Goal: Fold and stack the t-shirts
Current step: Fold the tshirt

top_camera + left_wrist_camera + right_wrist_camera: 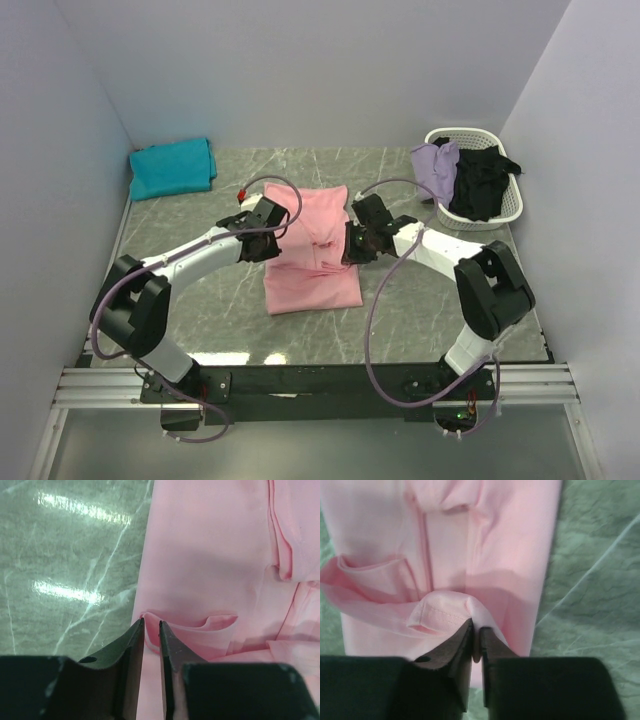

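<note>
Folding stood midway — pink shirt lay mid-table, left gripper slightly open just above it and right gripper pinched narrowly on its edge; teal shirt sat folded — lavender, black waited in basket.

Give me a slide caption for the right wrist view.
Right gripper pinches a folded edge of the pink t-shirt lying on the marbled table.

Grey-green marble table, pale walls
</note>
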Robot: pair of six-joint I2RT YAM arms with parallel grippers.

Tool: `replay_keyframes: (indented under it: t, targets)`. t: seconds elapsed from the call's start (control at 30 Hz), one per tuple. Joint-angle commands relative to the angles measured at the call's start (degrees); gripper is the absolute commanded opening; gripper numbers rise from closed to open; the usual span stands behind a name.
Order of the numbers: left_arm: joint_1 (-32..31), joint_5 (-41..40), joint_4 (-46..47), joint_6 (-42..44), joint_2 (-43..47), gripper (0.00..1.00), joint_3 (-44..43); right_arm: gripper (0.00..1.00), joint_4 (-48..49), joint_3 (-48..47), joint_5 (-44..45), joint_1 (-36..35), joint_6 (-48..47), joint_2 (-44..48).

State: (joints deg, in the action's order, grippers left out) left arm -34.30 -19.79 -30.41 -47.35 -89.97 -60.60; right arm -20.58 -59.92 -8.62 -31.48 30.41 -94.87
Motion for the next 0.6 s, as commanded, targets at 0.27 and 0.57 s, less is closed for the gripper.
replay_keyframes:
  t: [0.27,0.57]
  targets:
    - [0.91,1.95,3.34,2.35,3.57,0.62,3.10,0.74,2.65,-1.69,3.00,1.51,-2.29,1.88]
    - [0.99,8.89,9.23,1.04,6.74,0.62,10.93,0.77,0.80,-0.37,2.47,1.69,-3.34,5.31]
